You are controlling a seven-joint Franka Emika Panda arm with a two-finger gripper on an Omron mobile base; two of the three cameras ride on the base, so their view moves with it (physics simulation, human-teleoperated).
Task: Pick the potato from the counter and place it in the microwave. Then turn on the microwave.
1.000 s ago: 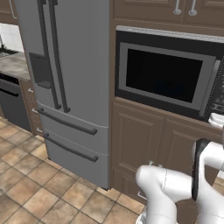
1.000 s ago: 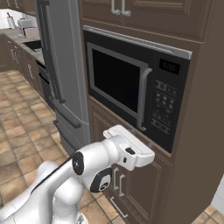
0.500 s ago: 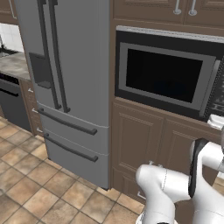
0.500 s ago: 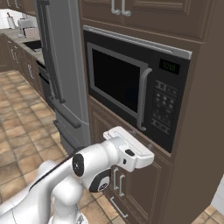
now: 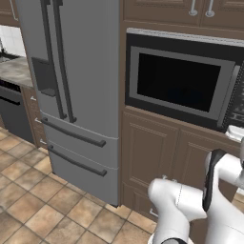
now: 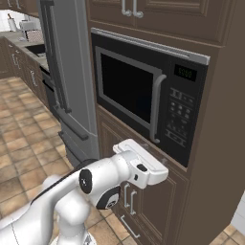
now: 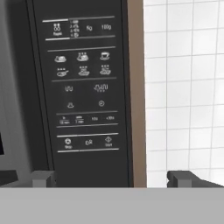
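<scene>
Hand view shows my end effector [image 7: 111,178] with its two fingers spread wide apart and nothing between them, close in front of the button panel [image 7: 83,94] of the microwave [image 6: 148,100]. From the right base view, my white hand [image 6: 141,162] hangs just below that panel, and the microwave door is closed. At the far left is the counter [image 5: 14,71], beside the grey fridge [image 5: 71,86].

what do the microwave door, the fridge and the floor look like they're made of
Microwave door: dark glass in a matte grey frame, likely metal or plastic; the pane looks black and smooth. Fridge: flat grey panels with dark bar handles, probably painted or brushed metal, though no grain shows. Floor: brown mottled square tiles with dark grout lines, ceramic or stone.
</scene>
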